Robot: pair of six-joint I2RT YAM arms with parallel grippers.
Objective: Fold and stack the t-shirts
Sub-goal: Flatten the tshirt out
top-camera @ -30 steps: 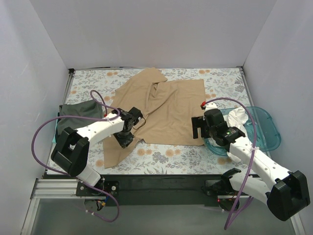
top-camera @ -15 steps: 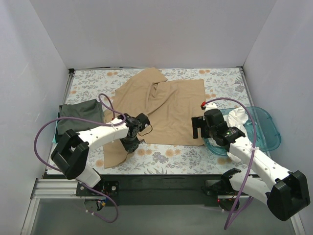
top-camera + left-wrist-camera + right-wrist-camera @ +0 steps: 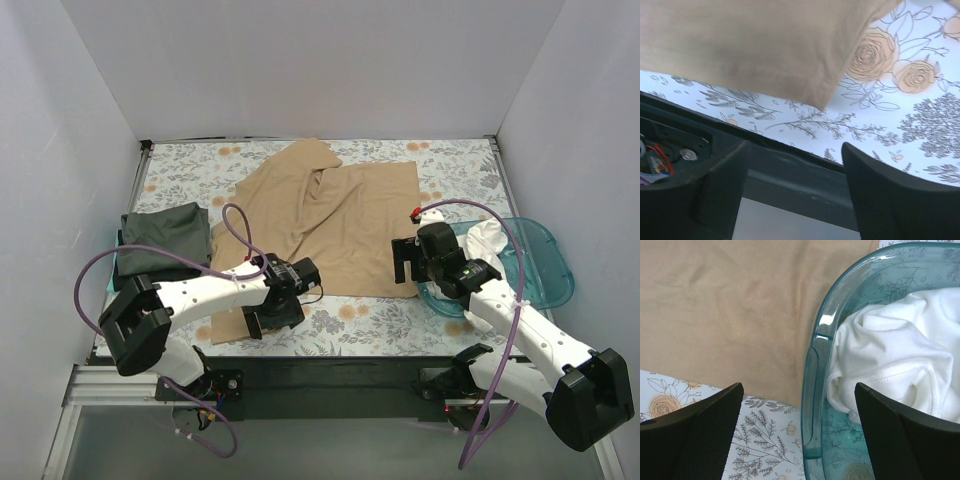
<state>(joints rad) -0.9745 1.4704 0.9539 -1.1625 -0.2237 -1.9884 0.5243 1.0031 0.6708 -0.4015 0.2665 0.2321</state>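
Logged tan t-shirt spread open and rumpled across the middle of the floral table covering, bunched end at the far side, straight edge along the near side. Noted dark grey-green t-shirt folded at the left edge, well apart from both grippers, and white t-shirt bunched inside the teal tub at the right. Found left gripper low over the near edge of the covering, at the near-left part of the tan cloth. Confirmed in the left wrist view: jaws spread wide, nothing between them, hemmed corner lying just ahead of the fingertips, toward the far side, not yet between them, dark front rail directly beneath. Found right gripper hovering at the tan shirt's near-right edge, just beside the tub rim. Jaws likewise parted and empty in the right wrist view, tan cloth ahead-left, white shirt ahead-right. Judged the coming move to hinge on that hemmed corner: far nearer the left arm, pointing back at the open jaws, so probably a short advance away from the rail before closing. Judged the near-right edge to fall to the right arm. Flagged risk: pinching covering together with cloth. Counted task as early: one shirt folded, tan one flat, white one in the tub.
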